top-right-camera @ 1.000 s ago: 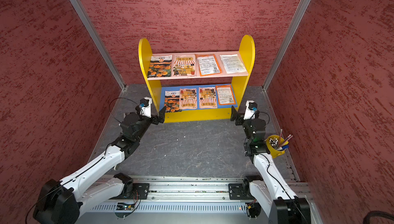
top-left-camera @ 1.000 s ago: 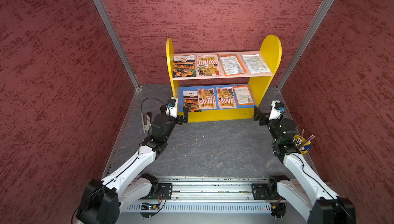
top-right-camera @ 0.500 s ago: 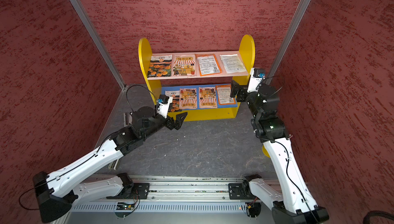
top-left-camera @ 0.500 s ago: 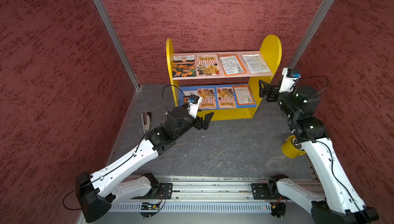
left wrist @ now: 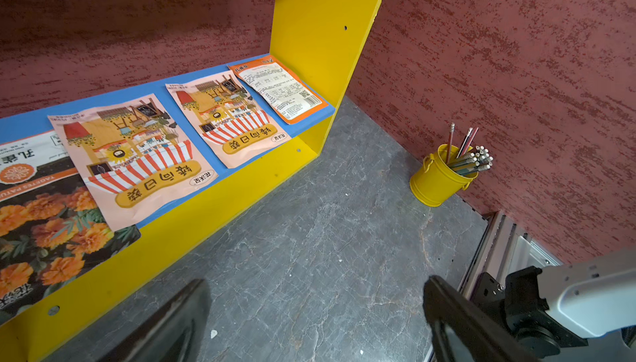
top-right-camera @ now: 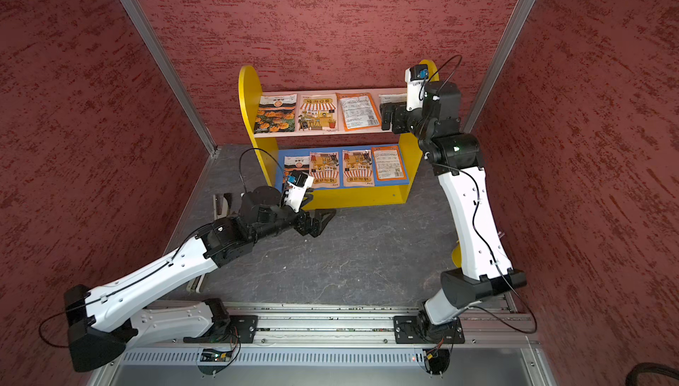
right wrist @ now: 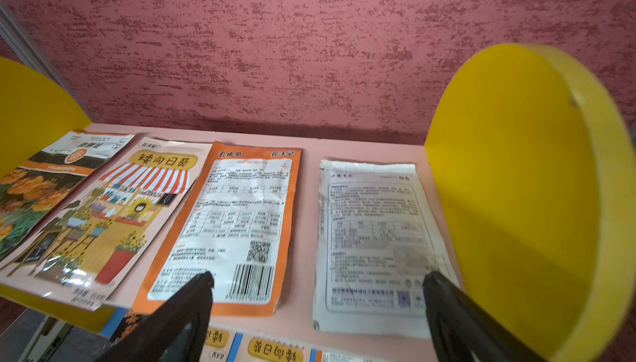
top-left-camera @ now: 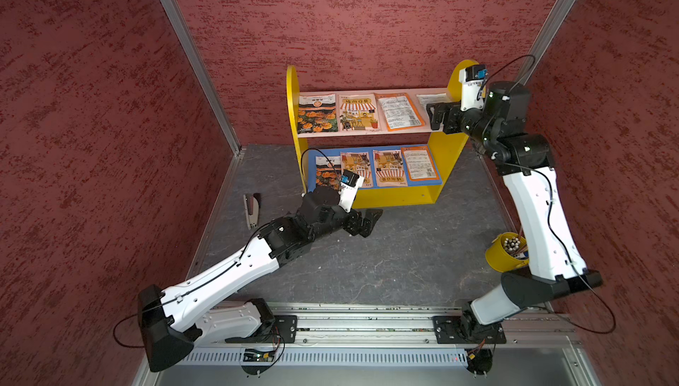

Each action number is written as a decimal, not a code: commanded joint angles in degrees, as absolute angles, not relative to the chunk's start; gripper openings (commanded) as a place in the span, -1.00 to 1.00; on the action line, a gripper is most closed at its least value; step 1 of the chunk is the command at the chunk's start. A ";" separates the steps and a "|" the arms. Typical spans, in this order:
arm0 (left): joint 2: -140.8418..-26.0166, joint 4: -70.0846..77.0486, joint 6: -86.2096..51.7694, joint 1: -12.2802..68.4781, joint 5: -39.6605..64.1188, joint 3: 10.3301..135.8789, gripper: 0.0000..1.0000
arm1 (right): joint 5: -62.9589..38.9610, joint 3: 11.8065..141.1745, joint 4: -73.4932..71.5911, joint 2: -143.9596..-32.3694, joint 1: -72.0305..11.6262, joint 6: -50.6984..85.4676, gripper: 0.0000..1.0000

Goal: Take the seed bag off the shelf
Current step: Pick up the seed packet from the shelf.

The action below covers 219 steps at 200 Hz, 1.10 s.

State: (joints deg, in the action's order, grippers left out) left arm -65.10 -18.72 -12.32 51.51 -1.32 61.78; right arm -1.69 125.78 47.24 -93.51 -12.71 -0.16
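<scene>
The shelf [top-left-camera: 397,195] [top-right-camera: 360,198] stands against the back wall, with yellow side panels, a pink upper board [right wrist: 303,226] and a blue lower board [left wrist: 20,129]. Several seed bags lie flat on each board. My right gripper [top-left-camera: 433,118] [top-right-camera: 385,116] [right wrist: 318,277] is open at the upper board's right end. Its fingers straddle the front edge of a white seed bag [right wrist: 375,239], beside an orange-bordered bag [right wrist: 237,226]. My left gripper [top-left-camera: 371,222] [top-right-camera: 325,222] [left wrist: 315,282] is open and empty, well above the floor in front of the lower board.
A yellow bucket of pencils [top-left-camera: 507,255] [left wrist: 440,177] stands by the right wall, partly behind my right arm. A stapler [top-left-camera: 251,209] lies on the floor near the left wall. Red walls close in three sides; a metal rail [top-left-camera: 367,325] runs along the front.
My right arm has risen to the upper board's right end. The left arm has moved back and right, in front of the lower board. Both grippers stayed open.
</scene>
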 commanded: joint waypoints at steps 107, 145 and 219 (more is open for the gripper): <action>-65.17 -20.82 -13.01 53.29 -3.62 62.75 0.99 | 8.60 145.37 60.53 -110.46 -12.70 -0.81 0.71; -64.86 -20.26 -13.32 53.24 -3.87 61.77 1.00 | 7.92 143.50 62.05 -108.52 -12.66 0.50 0.60; -63.63 -19.46 -13.97 53.35 -4.10 60.12 0.99 | 6.73 130.51 59.15 -98.90 -12.81 3.65 0.44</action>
